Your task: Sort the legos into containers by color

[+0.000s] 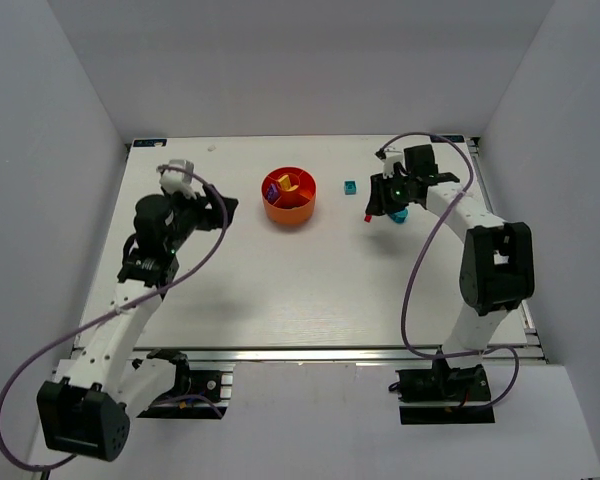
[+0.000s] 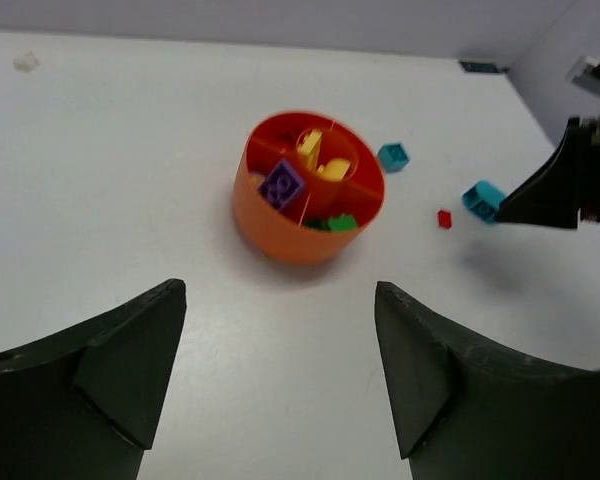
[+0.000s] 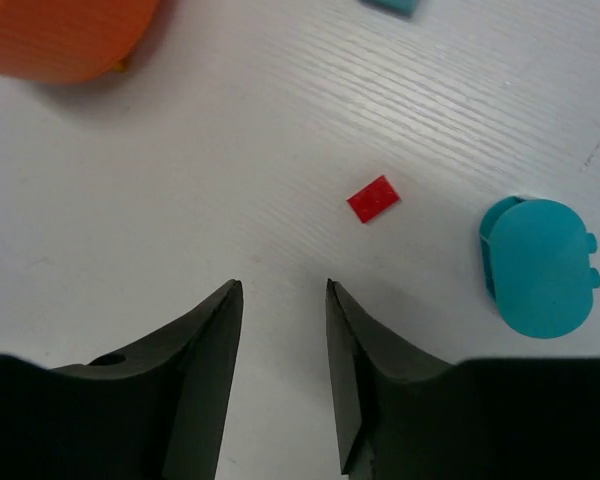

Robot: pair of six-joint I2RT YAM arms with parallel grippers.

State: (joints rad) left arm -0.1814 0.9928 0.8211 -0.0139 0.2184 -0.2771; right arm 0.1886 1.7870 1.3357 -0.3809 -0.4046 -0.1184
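White worktop point(image 3: 180, 200): right hand point(image 3: 282, 288), part-open and empty, should move forward-right to straddle the red plate point(image 3: 373, 198), clear of the cyan brick point(image 3: 540, 265); left hand point(image 2: 280, 290) released, empty.

White links, black joint housings on left arm point(image 1: 130, 315) and right arm point(image 1: 455, 212). Grey-purple cable point(image 1: 410, 280) looped beside each. Black base mounts point(image 1: 445, 385) at 6 o'clock ends. Green light point(image 1: 394, 190) at 8 o'clock of right wrist housing. Left gripper point(image 2: 280, 290), right gripper point(image 3: 283, 290): matte black wedge fingers point(image 3: 205, 370), bevelled inner faces.
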